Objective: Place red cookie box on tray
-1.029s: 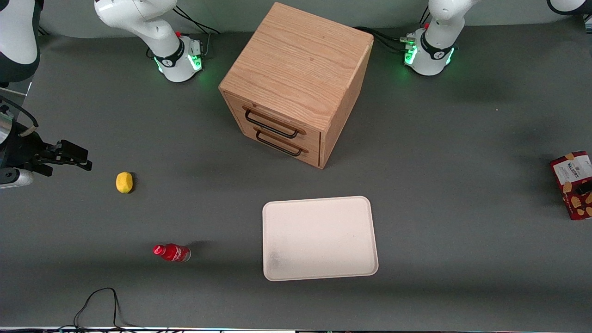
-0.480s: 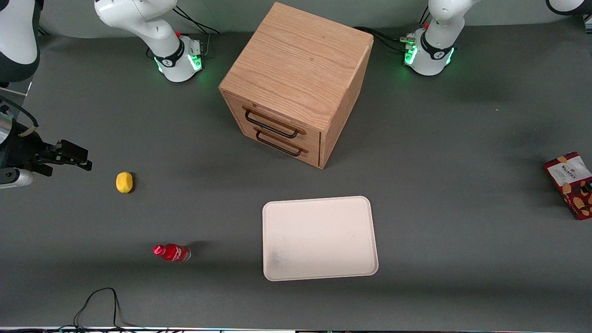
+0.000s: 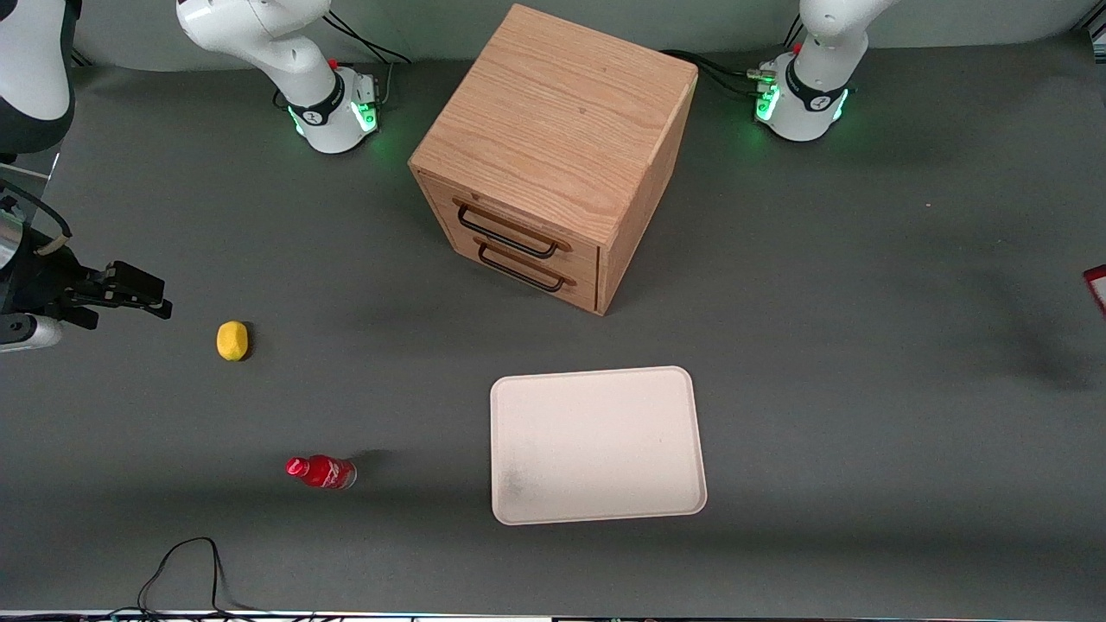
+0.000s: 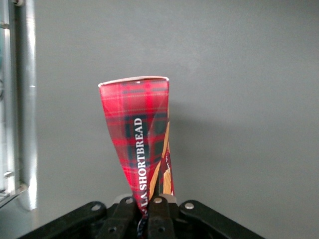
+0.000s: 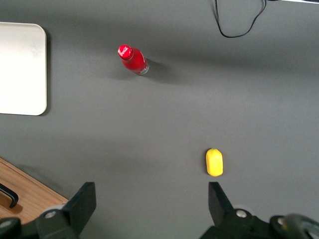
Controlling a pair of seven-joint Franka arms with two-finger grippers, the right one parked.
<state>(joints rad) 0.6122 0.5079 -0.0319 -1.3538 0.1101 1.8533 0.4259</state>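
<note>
In the left wrist view my gripper (image 4: 147, 201) is shut on the red cookie box (image 4: 137, 134). The jaws pinch its end, and the tartan box sticks out from them above the grey table, squeezed narrow at the fingers. The front view shows only a red sliver of the box (image 3: 1097, 288) at the frame's edge, toward the working arm's end of the table; the gripper itself is out of that view. The cream-white tray (image 3: 596, 445) lies flat with nothing on it, nearer to the front camera than the wooden cabinet. The right wrist view also shows the tray (image 5: 20, 69).
A wooden two-drawer cabinet (image 3: 553, 155) stands mid-table, farther from the front camera than the tray. A yellow fruit (image 3: 232, 339) and a small red bottle (image 3: 321, 472) lie toward the parked arm's end. A black cable (image 3: 186, 570) loops near the front edge.
The box, held at the working arm's end of the table, tilted and then rose and slid almost wholly out of the front view. Nothing else moved.
</note>
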